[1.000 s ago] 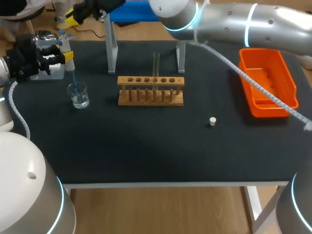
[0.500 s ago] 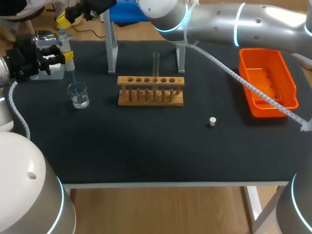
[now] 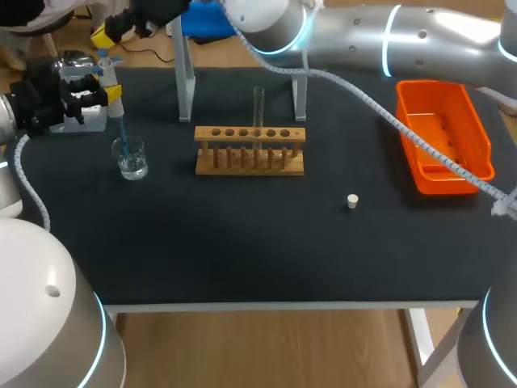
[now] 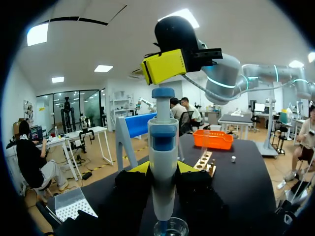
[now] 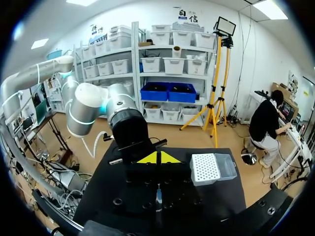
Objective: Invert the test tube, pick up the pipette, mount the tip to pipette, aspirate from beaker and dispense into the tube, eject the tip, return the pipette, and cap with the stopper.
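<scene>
Clamping the pipette [image 3: 111, 95] upright in the left end effector [image 4: 162, 169], tip [image 3: 123, 133] down in the beaker [image 3: 130, 158]. Hung the right end effector [image 4: 165, 66], pinched narrow, straight above the pipette's plunger [image 4: 163, 92]. Judged a downward press along that upright axis next.

Left gripper [image 3: 109, 90] clamped; right gripper [image 3: 109, 34] closed, raised
</scene>
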`<state>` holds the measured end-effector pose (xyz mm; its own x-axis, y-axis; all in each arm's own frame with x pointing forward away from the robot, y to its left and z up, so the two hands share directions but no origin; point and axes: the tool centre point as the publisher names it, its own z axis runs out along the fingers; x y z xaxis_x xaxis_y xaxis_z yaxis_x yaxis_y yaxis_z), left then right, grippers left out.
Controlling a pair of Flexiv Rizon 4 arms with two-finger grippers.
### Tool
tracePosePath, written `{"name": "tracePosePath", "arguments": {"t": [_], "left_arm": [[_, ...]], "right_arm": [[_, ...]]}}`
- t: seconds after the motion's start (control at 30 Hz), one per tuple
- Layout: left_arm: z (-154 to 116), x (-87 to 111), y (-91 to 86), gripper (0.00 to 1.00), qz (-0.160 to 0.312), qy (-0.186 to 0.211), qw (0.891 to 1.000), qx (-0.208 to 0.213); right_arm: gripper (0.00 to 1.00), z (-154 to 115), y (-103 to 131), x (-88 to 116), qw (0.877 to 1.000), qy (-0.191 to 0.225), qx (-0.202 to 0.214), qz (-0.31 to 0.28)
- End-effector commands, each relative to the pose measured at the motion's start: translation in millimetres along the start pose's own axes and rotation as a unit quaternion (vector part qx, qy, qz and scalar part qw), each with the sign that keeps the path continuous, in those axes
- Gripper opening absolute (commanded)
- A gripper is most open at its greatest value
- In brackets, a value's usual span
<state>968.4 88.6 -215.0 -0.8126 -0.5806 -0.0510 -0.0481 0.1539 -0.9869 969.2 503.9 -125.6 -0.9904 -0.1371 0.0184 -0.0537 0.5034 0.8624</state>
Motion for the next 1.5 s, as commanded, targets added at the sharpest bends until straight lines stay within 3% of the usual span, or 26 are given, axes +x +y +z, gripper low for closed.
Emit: {"name": "tracePosePath", "arguments": {"t": [0.03, 0.7, 1.1, 1.5], "left_arm": [[0.5, 0.1, 0.0, 0.00, 0.000, -0.001, 1.000, 0.000], [0.5, 0.1, 0.0, 0.00, 0.000, -0.001, 1.000, 0.000], [0.5, 0.1, 0.0, 0.00, 0.000, -0.001, 1.000, 0.000], [0.5, 0.1, 0.0, 0.00, 0.000, -0.001, 1.000, 0.000]], "right_arm": [[0.00, 2.4, 0.6, -2.3, 1.000, 0.002, 0.005, 0.001], [0.00, 4.1, -9.7, 2.2, 1.000, 0.004, 0.018, 0.001], [0.00, -3.7, -0.1, 2.5, 1.000, 0.000, 0.008, -0.007], [0.00, -7.5, -6.0, 1.7, 1.000, -0.005, 0.011, -0.006]]}}
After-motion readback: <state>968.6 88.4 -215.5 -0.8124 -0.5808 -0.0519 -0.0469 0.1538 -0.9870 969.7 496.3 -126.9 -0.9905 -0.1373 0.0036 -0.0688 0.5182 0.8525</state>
